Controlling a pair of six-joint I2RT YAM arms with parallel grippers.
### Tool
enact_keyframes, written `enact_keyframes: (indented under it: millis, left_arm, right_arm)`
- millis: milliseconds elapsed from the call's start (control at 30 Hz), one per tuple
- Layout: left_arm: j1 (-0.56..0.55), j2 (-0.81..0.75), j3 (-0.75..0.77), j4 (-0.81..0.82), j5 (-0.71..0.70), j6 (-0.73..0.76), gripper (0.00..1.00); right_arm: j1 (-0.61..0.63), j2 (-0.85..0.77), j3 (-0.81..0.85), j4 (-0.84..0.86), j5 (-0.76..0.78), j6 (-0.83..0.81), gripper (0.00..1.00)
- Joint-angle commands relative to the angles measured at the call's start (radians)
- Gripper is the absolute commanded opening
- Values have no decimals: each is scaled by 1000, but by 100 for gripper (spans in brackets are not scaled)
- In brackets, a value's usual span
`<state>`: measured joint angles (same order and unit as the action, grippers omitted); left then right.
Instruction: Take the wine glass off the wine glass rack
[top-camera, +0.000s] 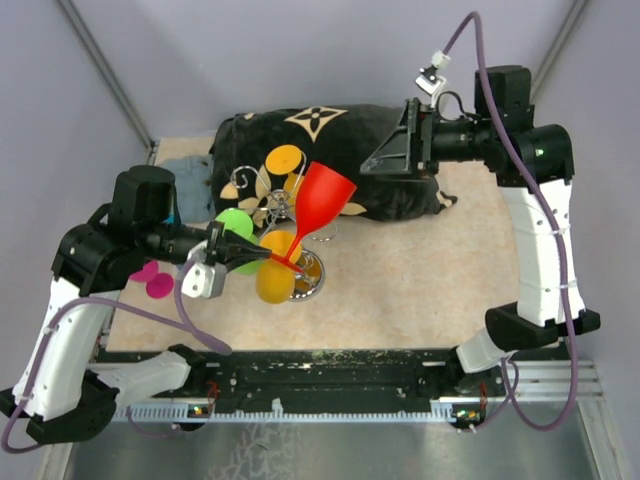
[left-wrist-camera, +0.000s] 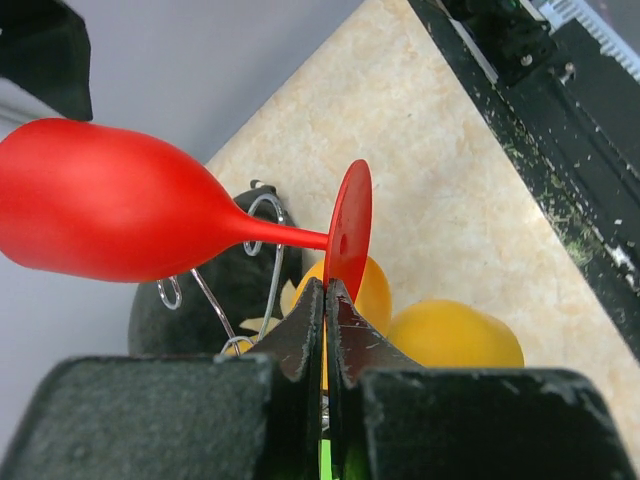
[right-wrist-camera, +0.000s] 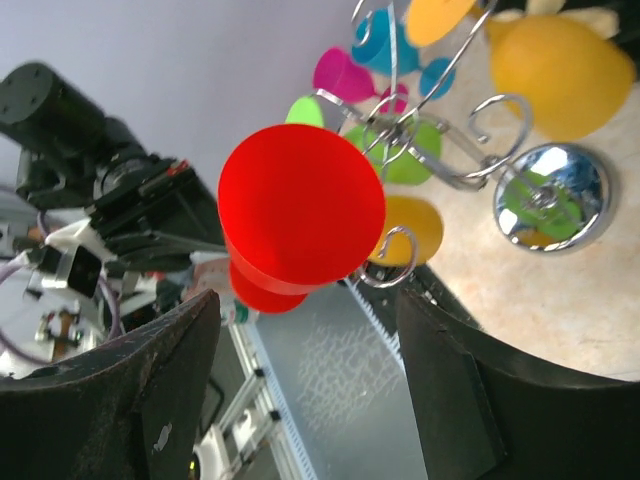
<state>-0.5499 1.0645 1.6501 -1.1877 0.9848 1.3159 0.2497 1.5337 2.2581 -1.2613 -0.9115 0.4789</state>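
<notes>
My left gripper (left-wrist-camera: 325, 290) is clenching the edge of the round foot of the opaque red wine glass (top-camera: 322, 200). The glass is tilting above the silver wire wine glass rack (right-wrist-camera: 548, 195) with its curled arms and mirror base. Its stem is passing close by one curled arm; whether they touch I cannot tell. My right gripper (top-camera: 372, 162) is hanging released, jaws wide, beyond the rack, facing the bowl.

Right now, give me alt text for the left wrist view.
The left end effector is shut on the foot of the red wine glass, held sideways with its bowl to the left. Behind are wire curls of the wine glass rack and two yellow glasses.
</notes>
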Motion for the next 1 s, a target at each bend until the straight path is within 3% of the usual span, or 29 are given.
enact_keyframes:
  millis: [0, 333, 533, 967]
  left_arm:
    - [-9, -40, -31, -97, 25, 251, 0]
    - [-10, -37, -59, -159, 30, 441, 0]
    - [-19, -9, -18, -161, 52, 455, 0]
    - [-34, 21, 34, -160, 48, 435, 0]
  right_arm:
    - [57, -72, -18, 55, -61, 17, 71]
    - [103, -117, -43, 110, -88, 55, 71]
    - [185, -105, -23, 164, -67, 92, 70]
    - [358, -32, 57, 63, 45, 26, 64]
